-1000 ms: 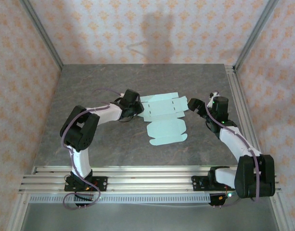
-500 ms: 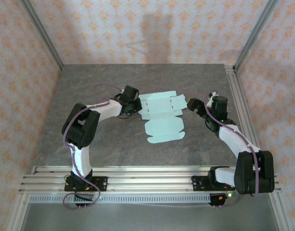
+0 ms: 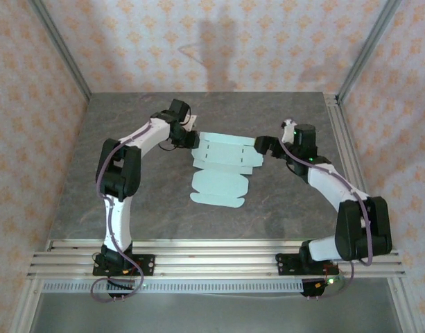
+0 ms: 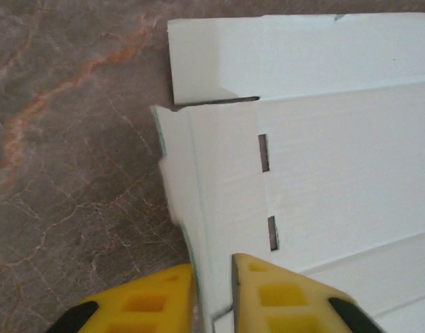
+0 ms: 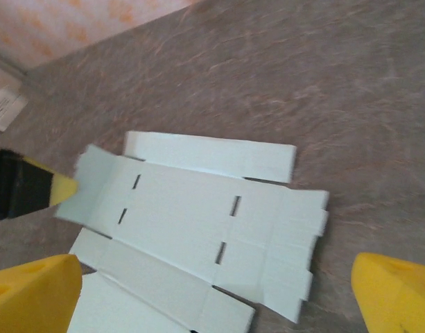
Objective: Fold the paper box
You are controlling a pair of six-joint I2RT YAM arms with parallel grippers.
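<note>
**Left tool (image 4: 212, 295) slightly open at the box (image 3: 222, 170); right tool (image 3: 262, 146) spread wide**

I see the box lying opened flat on the grey surface (image 3: 129, 201), about the middle of the top view; its long slotted panel lies toward the top of the frame and a panel with rounded tabs toward the bottom. My left tool sits at the box's left end, up and left of centre in that view; its yellow fingers (image 4: 274, 295) stand close on either side of the end flap (image 4: 198, 201), with a gap left between them; in the right wrist view that flap tilts up off the surface at the left of the frame. My right tool stands just beside the box's right end, its fingers far apart with nothing gripped; whether it touches the card I cannot tell.
</note>
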